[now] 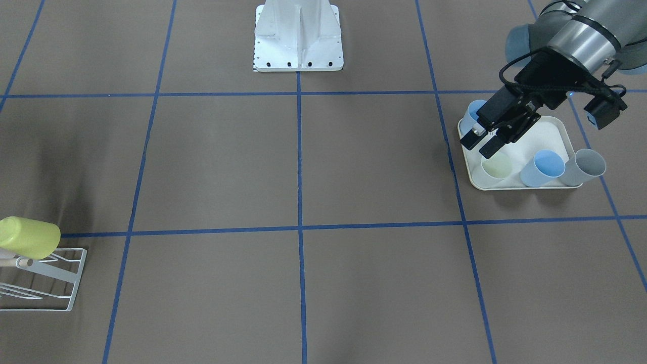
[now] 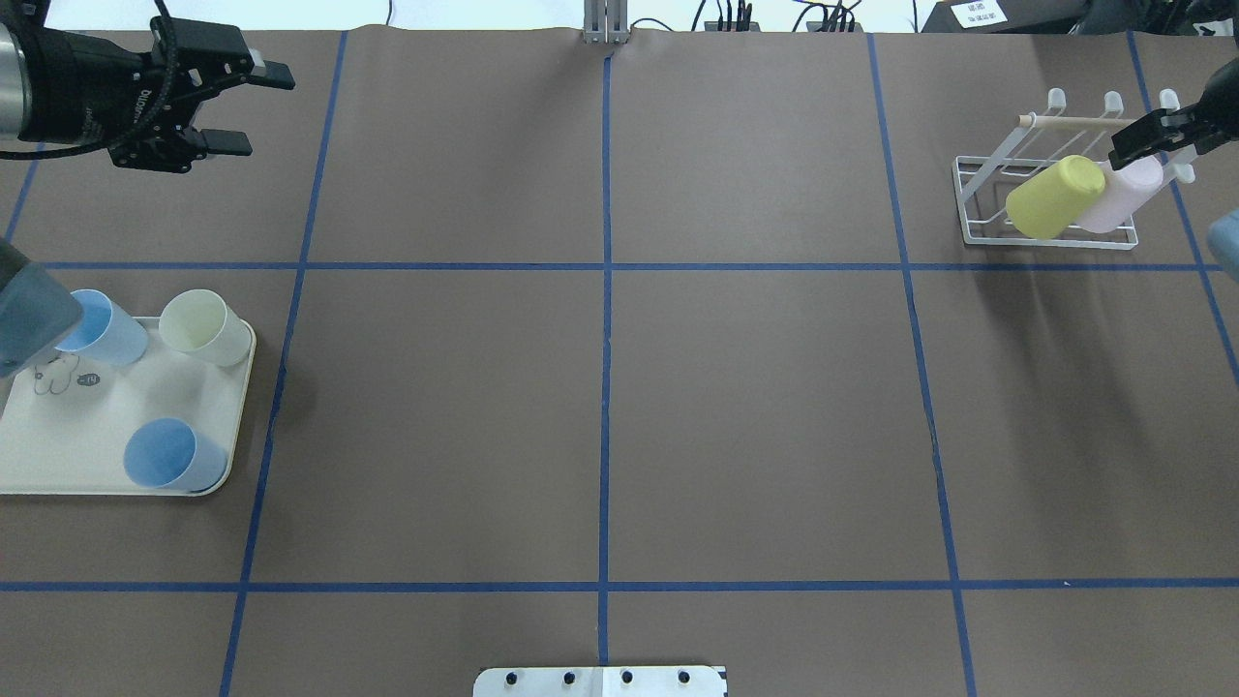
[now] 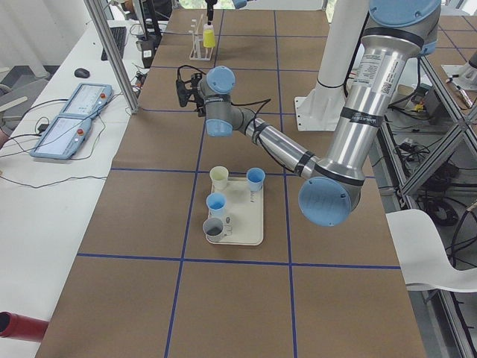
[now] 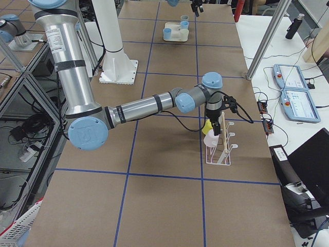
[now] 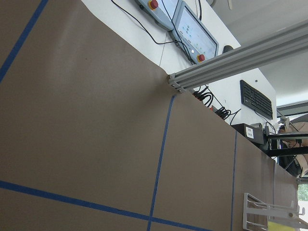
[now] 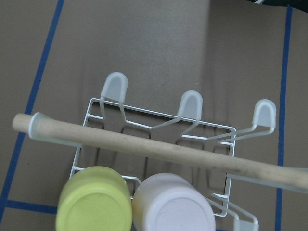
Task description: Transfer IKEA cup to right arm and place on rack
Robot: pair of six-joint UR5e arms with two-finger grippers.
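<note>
As the pink cup (image 2: 1123, 192) is sitting inverted on the rack (image 2: 976, 208) beside right fingers (image 2: 1140, 137) (grip: cannot tell), left fingers (image 2: 263, 72) are hovering apart, likely readying for the tray (image 2: 58, 455).

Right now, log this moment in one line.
left gripper: open, empty | right gripper: over rack | rack: yellow cup, pink cup | tray: four cups

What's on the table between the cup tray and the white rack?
Nothing. In the overhead view, only bare brown table with blue tape lines lies between the tray and the rack.
</note>
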